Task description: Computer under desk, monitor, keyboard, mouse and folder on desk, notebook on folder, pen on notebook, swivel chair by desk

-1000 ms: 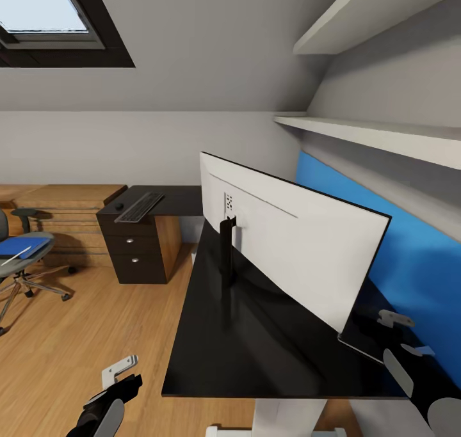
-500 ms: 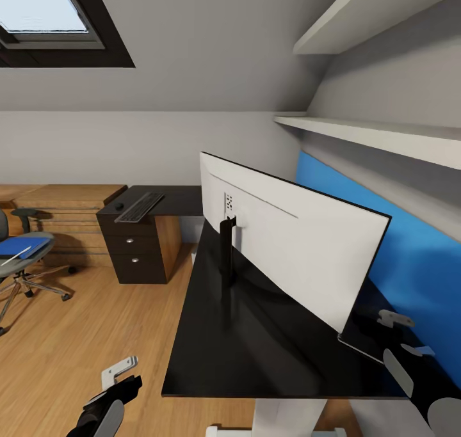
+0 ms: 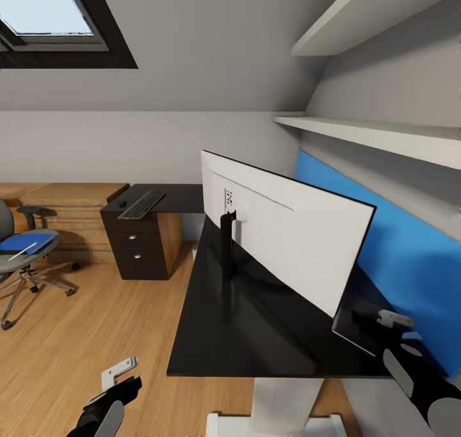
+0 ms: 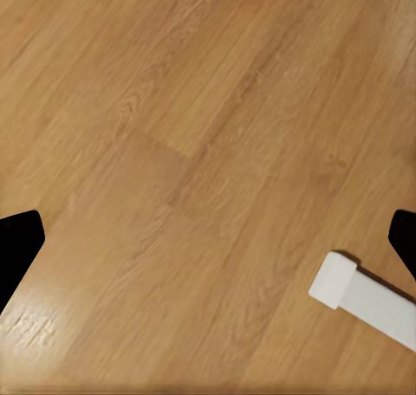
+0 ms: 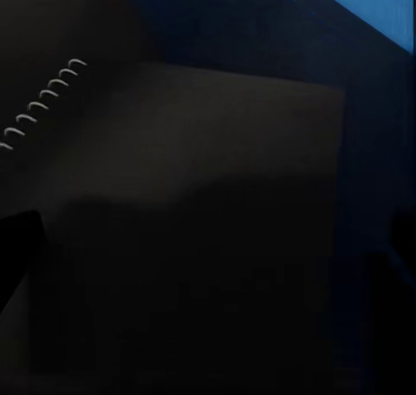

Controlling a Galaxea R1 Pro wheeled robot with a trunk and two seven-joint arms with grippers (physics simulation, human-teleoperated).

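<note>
Folder [image 3: 22, 243] sits flat on the chair [image 3: 25, 258] seat, far left across the floor, pen [image 3: 23, 251] lying on top of it, slanted. Keyboard [image 3: 142, 205] and mouse [image 3: 121, 204] are on the far wing of the worktop [image 3: 243, 334], above the dark drawer unit [image 3: 137, 245], long axis of the keyboard running away from the robot. Monitor [image 3: 288, 245] already stands on the near wing, white back toward us, angled along the blue panel [image 3: 397, 264]. Notebook [image 5: 173, 196], dark with a wire spiral, lies on the worktop right under the right gripper [image 3: 397, 325], just beside the monitor's near corner. Left gripper [image 3: 118, 376] hangs over bare floor [image 4: 173, 152] near a white desk foot [image 4: 364, 295], well apart from chair and folder but the nearer arm to them. Left jaws spread wide, nothing between them. Right jaws also look apart in the wrist view, no contact with the notebook that I can make out. My read: base must roll left before any folder pickup.
</note>
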